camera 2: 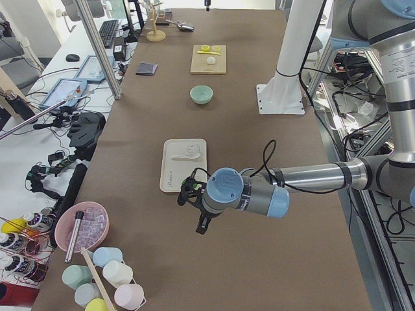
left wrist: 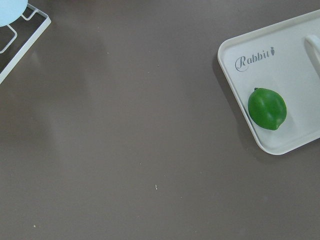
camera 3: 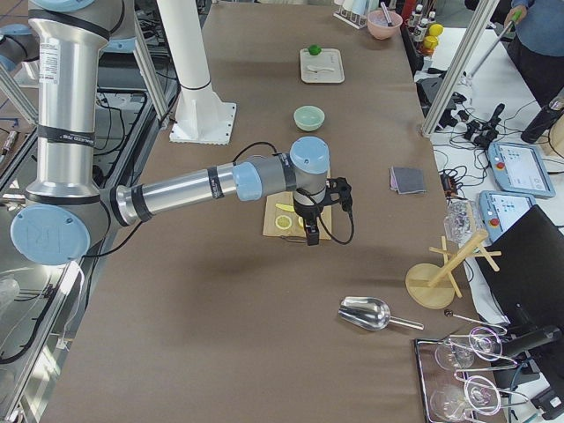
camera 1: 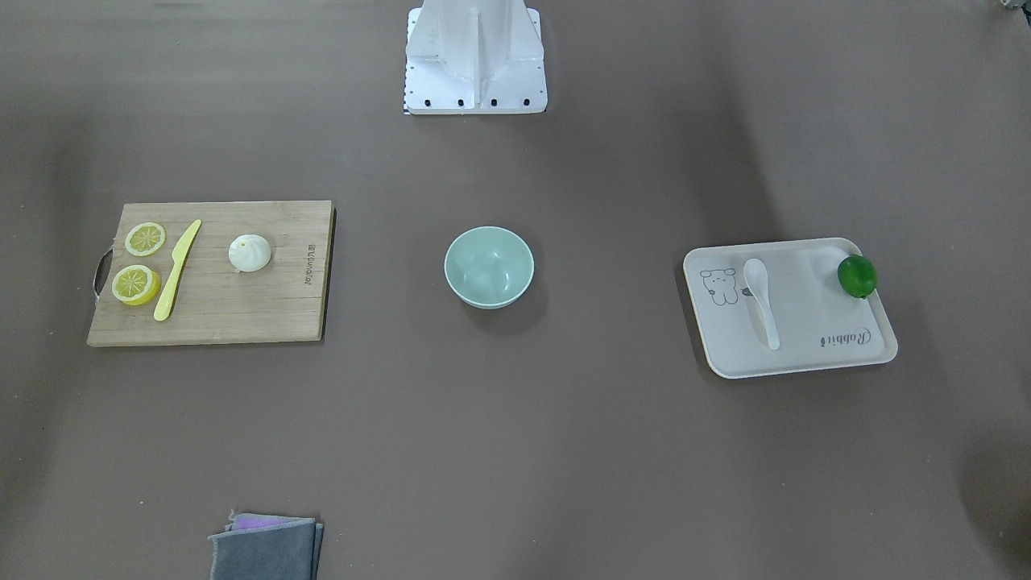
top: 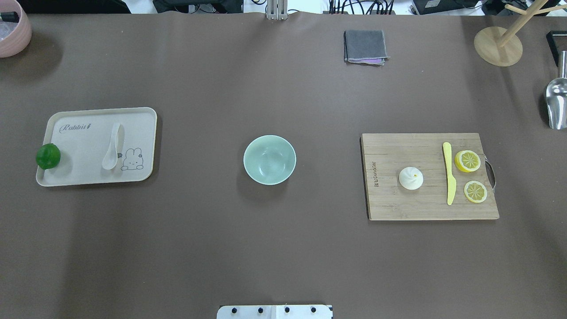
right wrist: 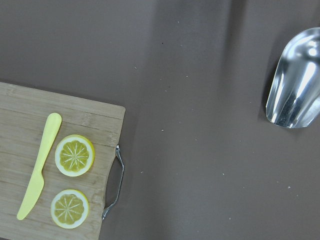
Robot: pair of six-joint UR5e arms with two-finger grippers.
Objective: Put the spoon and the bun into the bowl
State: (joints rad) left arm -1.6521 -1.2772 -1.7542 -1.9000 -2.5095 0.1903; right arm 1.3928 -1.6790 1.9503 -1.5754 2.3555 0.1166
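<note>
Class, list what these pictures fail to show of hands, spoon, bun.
Left hand: left side view only, open or shut unclear.
Right hand: right side view, plus its tip in left side view, likewise.
Spoon: left wrist view's edge cuts it off.
Bun: right arm hides it in right side view.

Right arm (camera 3: 194, 187), near and large, reaches across the table (camera 3: 220, 335). Its gripper (camera 3: 310, 236) hangs over the wooden cutting board (camera 3: 270, 231); whether the jaws are parted is unclear. Farther off stand the mint-green bowl (camera 3: 308, 117) and a tray (camera 3: 306, 77) bearing a lime (camera 3: 313, 49). Nearer lies a metal scoop (camera 3: 366, 311).
</note>
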